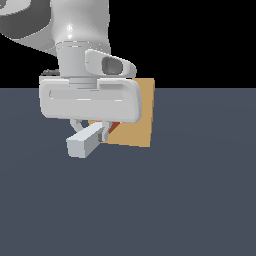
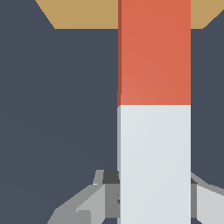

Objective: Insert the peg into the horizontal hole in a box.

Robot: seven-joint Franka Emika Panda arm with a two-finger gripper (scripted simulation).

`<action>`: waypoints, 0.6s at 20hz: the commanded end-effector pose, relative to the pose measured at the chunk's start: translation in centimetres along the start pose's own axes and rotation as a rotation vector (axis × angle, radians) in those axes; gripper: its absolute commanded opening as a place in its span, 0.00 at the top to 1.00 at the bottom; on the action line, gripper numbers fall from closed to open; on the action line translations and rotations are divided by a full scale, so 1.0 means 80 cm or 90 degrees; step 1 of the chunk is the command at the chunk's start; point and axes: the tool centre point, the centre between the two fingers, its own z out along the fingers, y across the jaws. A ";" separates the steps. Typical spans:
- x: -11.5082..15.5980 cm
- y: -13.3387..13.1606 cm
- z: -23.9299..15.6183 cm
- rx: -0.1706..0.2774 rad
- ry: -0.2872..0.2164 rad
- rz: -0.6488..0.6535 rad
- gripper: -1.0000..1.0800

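Counter (image 1: 190, 200) fills the lower frame, where the box (image 1: 137, 112) stands upright at centre so its face meets the peg (image 1: 85, 141), clamped at its pale half by the claw (image 1: 102, 131), orange end aimed boxward.

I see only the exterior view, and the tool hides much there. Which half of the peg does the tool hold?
Observer: The pale half. In the wrist view, grey fingers sit on both sides of the peg at its pale part.
Operator: Where does the orange half point?
Observer: Straight toward the box; its end overlaps the box's edge there.
Operator: Does the hole show there?
Observer: No. Only a strip of the box shows, and no hole.
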 end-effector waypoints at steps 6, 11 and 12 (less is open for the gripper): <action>0.000 0.000 0.000 0.000 0.000 0.000 1.00; 0.007 -0.001 0.001 0.001 0.000 0.000 1.00; 0.011 -0.001 0.001 0.001 0.000 0.000 1.00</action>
